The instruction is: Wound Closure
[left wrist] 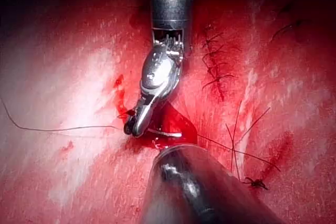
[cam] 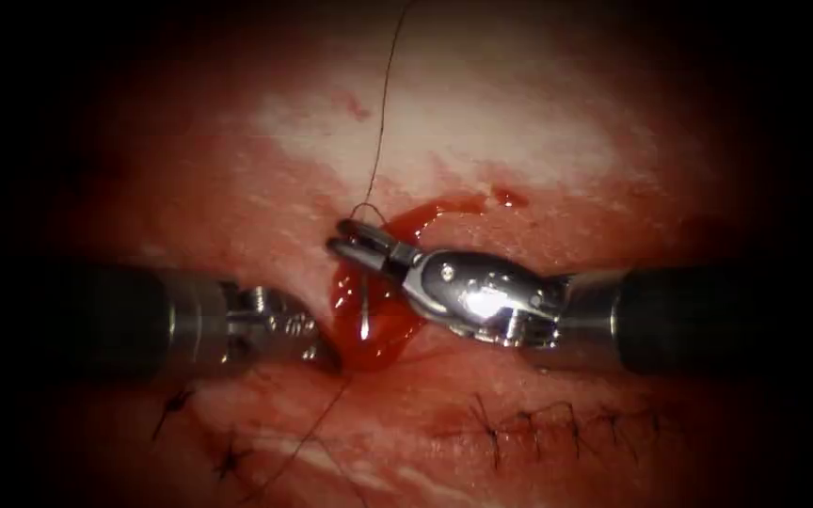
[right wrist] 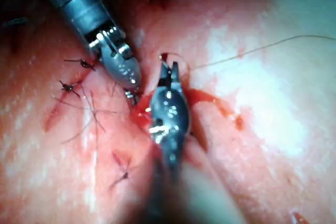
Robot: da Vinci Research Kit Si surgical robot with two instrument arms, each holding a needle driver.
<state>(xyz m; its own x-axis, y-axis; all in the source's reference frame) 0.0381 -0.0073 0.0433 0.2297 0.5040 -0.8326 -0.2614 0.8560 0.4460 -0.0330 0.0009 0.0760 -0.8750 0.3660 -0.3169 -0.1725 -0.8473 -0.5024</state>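
My right tool (cam: 339, 237) (left wrist: 130, 128) (right wrist: 169, 67) reaches in from the right over the open cut and is shut on the curved needle (cam: 366, 310) (left wrist: 165, 132). It holds the needle near its thread end. The shiny body dips into the red fluid (cam: 378, 339) pooled in the cut; I cannot tell whether it is in the tissue. The thread (cam: 383, 103) (left wrist: 63, 128) (right wrist: 247, 51) leaves the jaws and runs up and away over the pale tissue (cam: 482, 122). My left tool (cam: 326, 356) (right wrist: 133, 92) rests with its tips together at the cut's left edge, against the pool.
A row of dark finished stitches (cam: 557, 423) (left wrist: 215, 66) lies below and right of the tools, with more knots (cam: 228, 461) (right wrist: 73, 85) and loose thread ends (cam: 303, 433) below the left tool. The left shaft (left wrist: 194, 182) lies close over the wound.
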